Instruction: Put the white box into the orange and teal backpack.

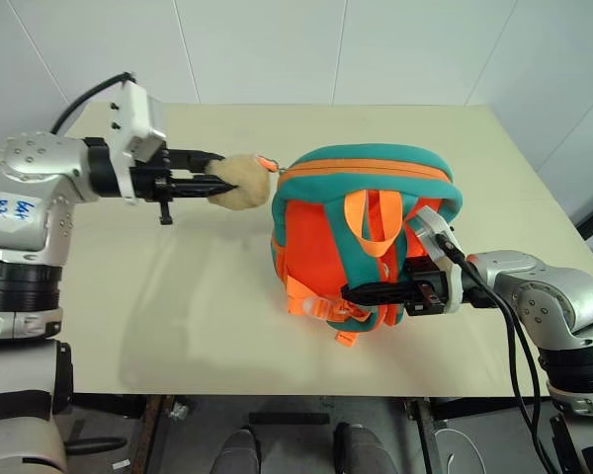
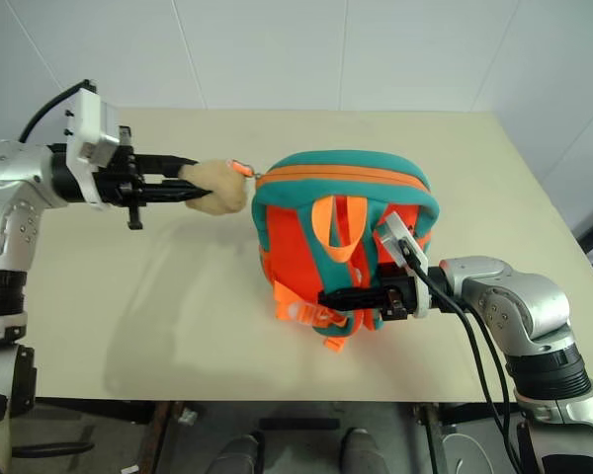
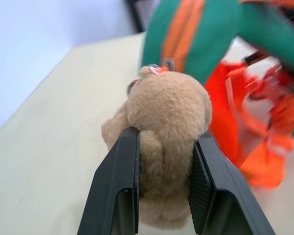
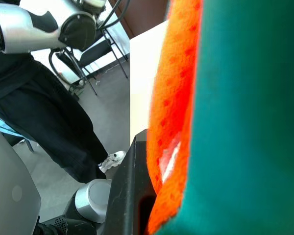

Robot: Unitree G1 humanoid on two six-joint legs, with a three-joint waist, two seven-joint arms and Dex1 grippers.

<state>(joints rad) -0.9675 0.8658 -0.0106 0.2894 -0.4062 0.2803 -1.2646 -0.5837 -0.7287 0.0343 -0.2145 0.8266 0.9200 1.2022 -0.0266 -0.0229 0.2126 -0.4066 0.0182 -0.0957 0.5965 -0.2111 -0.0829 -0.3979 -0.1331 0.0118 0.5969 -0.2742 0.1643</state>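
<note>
White walls back a cream table [image 1: 178,326], and the orange and teal backpack [image 1: 361,237] stands upright near its middle, strap side facing the near edge. From the left, the left gripper [image 1: 213,182] is clamped on the tan plush charm [image 1: 242,183], which hangs off the backpack's upper left corner. From the right, the right gripper [image 1: 366,293] is clenched on the backpack's lower near side, among its orange webbing straps [image 1: 321,304].
</note>
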